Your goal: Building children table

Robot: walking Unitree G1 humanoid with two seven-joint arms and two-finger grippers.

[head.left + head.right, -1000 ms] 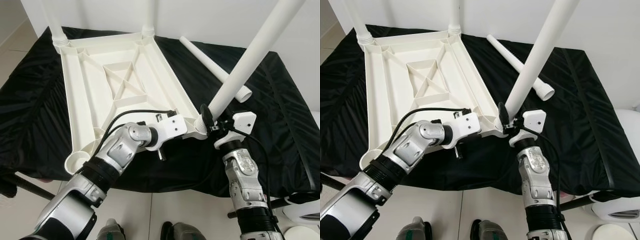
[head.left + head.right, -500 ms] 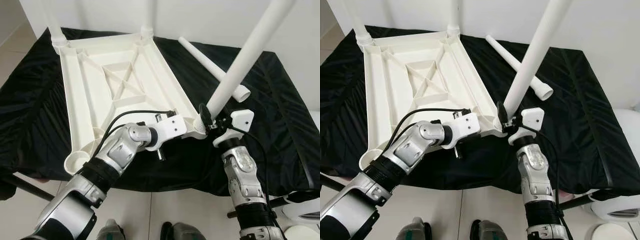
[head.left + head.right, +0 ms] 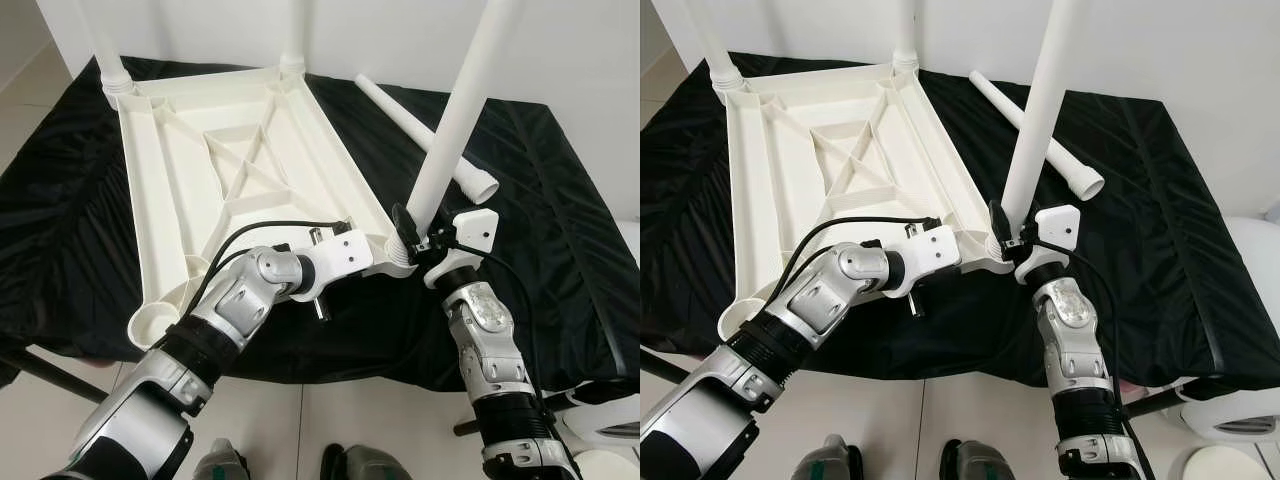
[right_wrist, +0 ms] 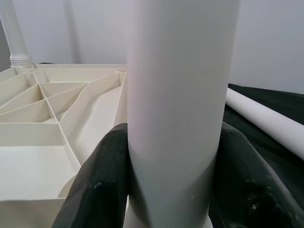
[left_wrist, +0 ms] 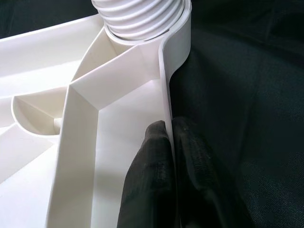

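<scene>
An upturned white ribbed plastic tabletop [image 3: 240, 170] lies on a black cloth [image 3: 560, 220], its near rim pinched by the left gripper [image 5: 168, 142], while the right gripper [image 4: 175, 190] clasps a white plastic tube leg [image 3: 455, 120] standing in the near-right corner socket (a spare white leg [image 3: 420, 125] lies far right).

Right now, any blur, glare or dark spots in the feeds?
Eye views: sharp, evenly lit, black cloth swallows detail. Left wrist view: left hand's fingers soft, pinching the tabletop rim. Right wrist view: leg close, slightly blurred, no glare.
</scene>
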